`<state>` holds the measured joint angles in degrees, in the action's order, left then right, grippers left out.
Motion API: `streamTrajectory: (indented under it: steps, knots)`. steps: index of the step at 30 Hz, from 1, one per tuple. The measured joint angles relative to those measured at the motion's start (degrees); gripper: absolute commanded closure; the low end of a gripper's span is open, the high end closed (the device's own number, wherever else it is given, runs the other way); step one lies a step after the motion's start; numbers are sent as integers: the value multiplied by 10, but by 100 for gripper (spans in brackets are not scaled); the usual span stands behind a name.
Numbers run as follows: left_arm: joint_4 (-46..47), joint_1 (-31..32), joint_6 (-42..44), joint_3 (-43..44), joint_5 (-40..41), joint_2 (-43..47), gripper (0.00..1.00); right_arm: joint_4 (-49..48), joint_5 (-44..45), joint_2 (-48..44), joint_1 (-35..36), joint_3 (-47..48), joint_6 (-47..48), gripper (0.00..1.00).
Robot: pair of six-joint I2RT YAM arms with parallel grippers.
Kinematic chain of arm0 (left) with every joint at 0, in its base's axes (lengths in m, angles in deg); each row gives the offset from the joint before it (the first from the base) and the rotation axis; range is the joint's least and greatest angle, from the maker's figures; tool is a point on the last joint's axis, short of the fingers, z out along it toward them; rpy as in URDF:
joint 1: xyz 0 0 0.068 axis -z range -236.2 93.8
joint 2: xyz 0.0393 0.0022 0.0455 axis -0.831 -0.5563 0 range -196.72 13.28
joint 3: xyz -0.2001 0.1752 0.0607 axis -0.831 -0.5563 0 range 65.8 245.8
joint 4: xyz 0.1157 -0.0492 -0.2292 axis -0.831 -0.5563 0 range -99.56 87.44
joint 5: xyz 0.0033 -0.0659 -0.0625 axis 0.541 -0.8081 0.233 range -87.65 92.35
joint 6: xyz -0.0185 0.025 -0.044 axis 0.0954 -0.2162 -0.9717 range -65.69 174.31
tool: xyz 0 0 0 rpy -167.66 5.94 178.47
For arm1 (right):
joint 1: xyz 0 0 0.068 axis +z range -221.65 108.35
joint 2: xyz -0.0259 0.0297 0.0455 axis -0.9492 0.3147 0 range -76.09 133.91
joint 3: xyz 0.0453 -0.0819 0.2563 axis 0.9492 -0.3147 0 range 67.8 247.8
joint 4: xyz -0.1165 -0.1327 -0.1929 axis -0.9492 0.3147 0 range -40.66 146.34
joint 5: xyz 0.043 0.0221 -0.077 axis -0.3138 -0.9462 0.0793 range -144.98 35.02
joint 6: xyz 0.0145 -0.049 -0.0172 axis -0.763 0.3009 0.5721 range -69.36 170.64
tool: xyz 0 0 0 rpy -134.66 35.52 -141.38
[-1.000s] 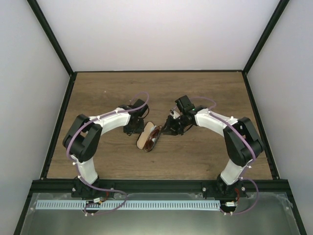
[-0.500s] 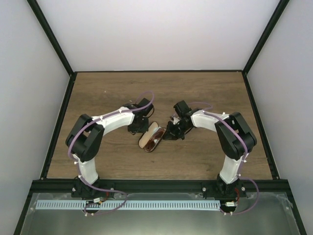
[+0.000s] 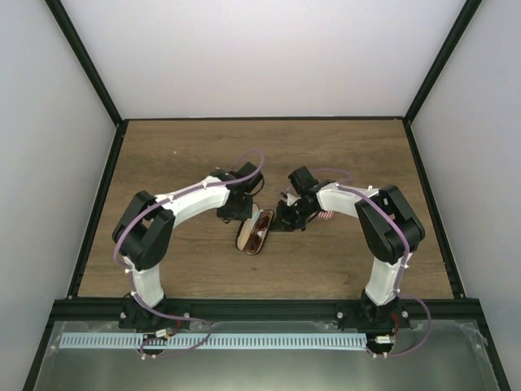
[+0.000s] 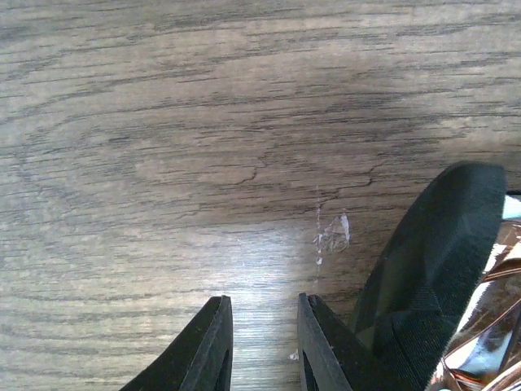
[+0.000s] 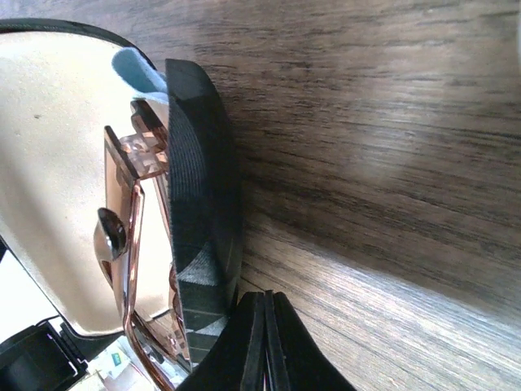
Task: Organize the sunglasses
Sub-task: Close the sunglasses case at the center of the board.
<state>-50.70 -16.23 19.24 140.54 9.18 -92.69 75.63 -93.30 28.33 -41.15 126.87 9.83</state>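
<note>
Tool, left (image 4: pixel 260 326): fingers slightly parted, gripping nothing, just beside the case | sunglasses (image 5: pixel 138 228): lying in open case (image 5: pixel 49 163) mid-surface (image 4: pixel 203 122); likely light, thin stiff reddish frame, glossy scratch-prone amber lenses, best held at bridge or hinge | case: soft tan lining, black textured shell | right tool (image 5: pixel 265 326): fully closed, empty, at shell's edge

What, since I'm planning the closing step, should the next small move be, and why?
Probably nudge the case's black shell over with the right gripper. The sunglasses already lie inside on the cream lining, the right jaws are shut right beside that shell, and the left gripper, jaws slightly apart, holds nothing.
</note>
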Motion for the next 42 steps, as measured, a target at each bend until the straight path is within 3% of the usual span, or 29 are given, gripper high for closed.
streamTrajectory:
  steps: [11,28,35,39,42]
  knots:
    - [-58,26,-14,68,21,-37,75,-4,-12,0,0,-2,0,99]
    - [-30,52,-22,103,13,-70,74,-16,-59,11,23,-2,-3,99]
    - [-21,51,-22,98,12,-70,74,0,-36,-4,23,3,-7,85]
    - [-2,49,-21,89,2,-70,74,14,-20,-43,23,11,-1,58]
    - [-2,45,-23,76,-9,-64,64,30,2,-76,19,13,-6,50]
